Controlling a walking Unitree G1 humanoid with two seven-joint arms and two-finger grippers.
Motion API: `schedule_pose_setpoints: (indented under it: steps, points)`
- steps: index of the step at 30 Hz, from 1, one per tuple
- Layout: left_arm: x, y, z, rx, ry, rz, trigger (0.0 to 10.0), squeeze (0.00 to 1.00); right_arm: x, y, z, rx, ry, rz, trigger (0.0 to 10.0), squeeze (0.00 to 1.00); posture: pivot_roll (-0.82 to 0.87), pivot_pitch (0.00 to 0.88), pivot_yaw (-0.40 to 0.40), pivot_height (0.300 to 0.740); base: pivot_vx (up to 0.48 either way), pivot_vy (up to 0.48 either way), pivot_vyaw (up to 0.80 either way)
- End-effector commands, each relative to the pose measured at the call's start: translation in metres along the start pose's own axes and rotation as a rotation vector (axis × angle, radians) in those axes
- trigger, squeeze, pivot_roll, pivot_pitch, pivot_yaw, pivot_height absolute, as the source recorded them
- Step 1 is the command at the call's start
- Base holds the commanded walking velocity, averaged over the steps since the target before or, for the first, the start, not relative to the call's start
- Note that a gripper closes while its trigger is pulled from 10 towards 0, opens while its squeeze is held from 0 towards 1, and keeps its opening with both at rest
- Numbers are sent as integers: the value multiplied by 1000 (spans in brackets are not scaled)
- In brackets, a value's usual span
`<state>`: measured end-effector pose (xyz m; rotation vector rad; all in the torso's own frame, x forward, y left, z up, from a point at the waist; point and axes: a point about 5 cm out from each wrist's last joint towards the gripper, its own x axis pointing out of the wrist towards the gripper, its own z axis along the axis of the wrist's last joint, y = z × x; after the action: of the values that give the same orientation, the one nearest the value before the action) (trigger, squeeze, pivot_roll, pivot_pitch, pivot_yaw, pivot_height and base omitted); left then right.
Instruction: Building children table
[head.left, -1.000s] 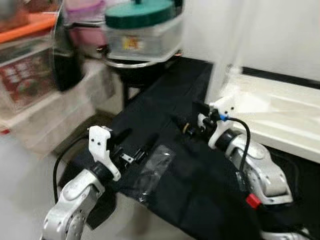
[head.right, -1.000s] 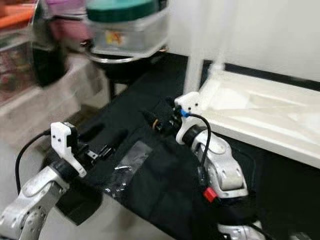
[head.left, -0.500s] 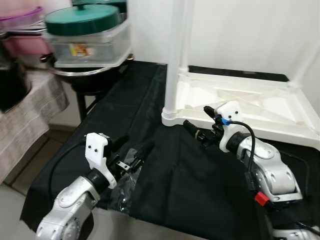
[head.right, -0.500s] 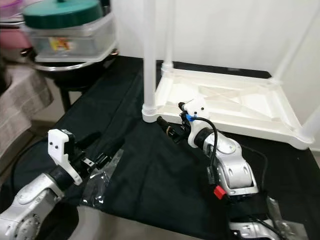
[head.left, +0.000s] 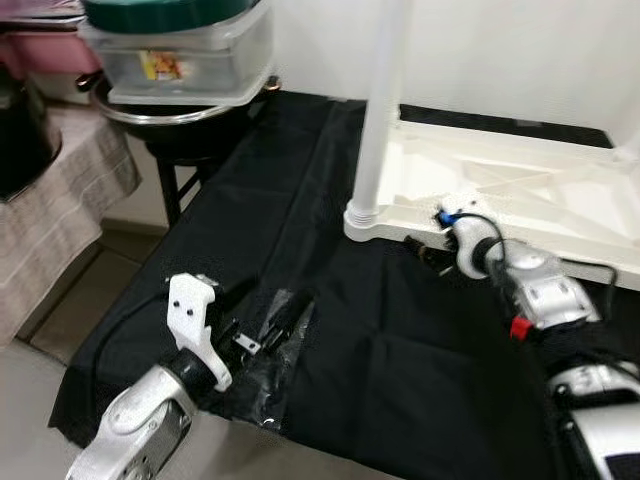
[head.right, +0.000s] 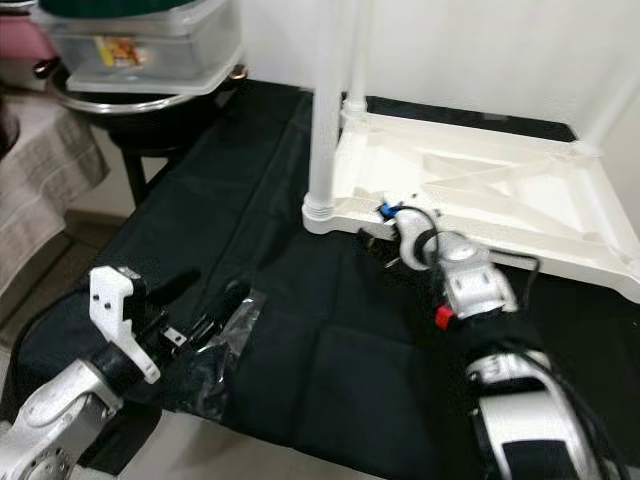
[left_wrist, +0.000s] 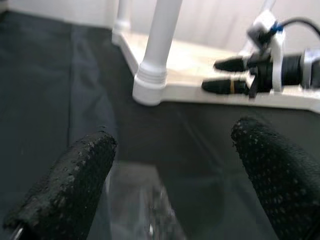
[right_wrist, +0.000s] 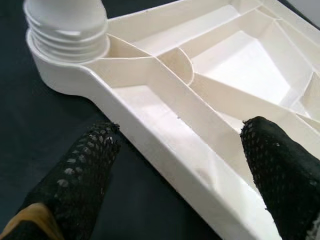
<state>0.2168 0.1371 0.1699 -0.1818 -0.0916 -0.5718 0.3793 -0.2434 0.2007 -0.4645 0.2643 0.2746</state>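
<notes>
- The white plastic tabletop (head.right: 480, 190) lies upside down on the black cloth (head.right: 330, 370), at about 1 o'clock from the centre of the right eye view. Its ribbed underside faces up.
- A white leg (head.right: 330, 110) stands upright in the near corner socket, at about 12 o'clock. More legs rise at the far corner and at the right edge, so the table looks largely assembled already.
- Judging by the thin moulded ribs and hollow tubes, the piece should be light and fairly stiff. It is also smooth and likely slippery under rubber pads.
- The outer rim wall and the ribs offer narrow edges that two fingers can pinch. A leg near its threaded collar (right_wrist: 67, 27) is the other sensible hold, though the tube is wide for a pinch. A long leg gripped high may lever loose or tip the whole frame.
- The right gripper (right_wrist: 180, 165) hovers over the rim just beside that corner socket. Its fingers are spread wide, one on either side of the rim wall, and hold nothing.
- The left gripper (left_wrist: 175, 175) sits well apart, at about 8 o'clock, low over the cloth. Its fingers are parted and empty.
- A clear plastic bag (head.left: 275, 350) lies crumpled on the cloth just ahead of the left gripper. It is soft and slick, and whether any hardware remains inside cannot be told.
- At 11 o'clock stands a lidded plastic container (head.left: 180, 55) on a metal bowl, clear of the work.
</notes>
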Motion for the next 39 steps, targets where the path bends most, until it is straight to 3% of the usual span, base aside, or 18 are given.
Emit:
schedule_pose_setpoints:
  steps: [1,6,12,14,25,27,39]
  points:
    - [-7,-3,1,8,20,2,10000,0,-1,-8,-1,-15,10,17,10000,0,104,200,-4,740,0,0,0]
    - [-15,-7,1,2,41,12,10000,0,-2,-20,-7,-46,79,58,10000,0,117,222,1,740,0,0,0]
    - [-18,-8,2,2,57,17,10000,0,-2,-17,-15,-32,138,169,10000,0,124,229,1,740,0,0,0]
    - [-19,-8,2,4,60,21,10000,0,-3,-10,-22,-39,183,269,10000,0,123,229,0,740,0,0,0]
    - [-18,-7,2,8,63,39,10000,0,-16,-7,-33,-196,267,542,10000,0,107,208,-16,740,0,0,0]
    - [-17,-6,2,12,61,38,10000,0,-24,-9,-37,-262,312,655,10000,0,101,201,-17,740,0,0,0]
    - [-15,-3,2,15,62,41,10000,0,-49,-14,-35,-408,361,908,10000,0,88,193,-16,740,0,0,0]
